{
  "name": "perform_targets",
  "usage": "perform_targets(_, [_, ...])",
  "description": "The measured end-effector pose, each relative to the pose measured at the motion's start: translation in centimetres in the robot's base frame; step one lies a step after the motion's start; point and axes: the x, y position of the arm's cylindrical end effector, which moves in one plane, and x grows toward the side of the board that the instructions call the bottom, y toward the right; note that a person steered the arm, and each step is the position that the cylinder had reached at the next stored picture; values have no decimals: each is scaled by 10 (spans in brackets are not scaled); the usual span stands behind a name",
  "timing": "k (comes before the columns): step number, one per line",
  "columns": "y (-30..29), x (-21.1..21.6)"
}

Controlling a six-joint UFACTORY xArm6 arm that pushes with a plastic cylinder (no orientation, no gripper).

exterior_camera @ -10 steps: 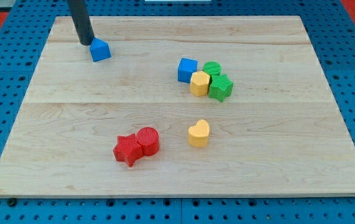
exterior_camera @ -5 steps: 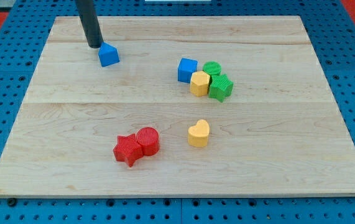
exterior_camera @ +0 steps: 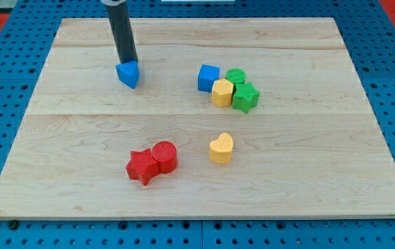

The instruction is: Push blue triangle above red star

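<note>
Upper left of frame: my tip (exterior_camera: pixel 129 62) is touching the blue triangle (exterior_camera: pixel 128 74) from behind; no fingers, nothing is being held. I'm judging it needs steady, centred pushing twd frame bottom, stopping short of the red star (exterior_camera: pixel 141 167).

We see a pale wooden desk (exterior_camera: pixel 308 173) resting on blue pegboard. On it lie a blue triangle block (exterior_camera: pixel 128 73) toward the view's top left, a touching cluster of blue cube (exterior_camera: pixel 208 77), yellow hexagon (exterior_camera: pixel 222 92), green cylinder (exterior_camera: pixel 236 76) and green star (exterior_camera: pixel 246 97), a yellow heart (exterior_camera: pixel 221 148), and a red star (exterior_camera: pixel 142 167) touching a red cylinder (exterior_camera: pixel 164 156).
</note>
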Motion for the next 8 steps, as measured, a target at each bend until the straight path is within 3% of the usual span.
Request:
perform_targets(2, [-35, -2])
perform_targets(6, [-21, 56])
perform_targets(8, [-27, 47])
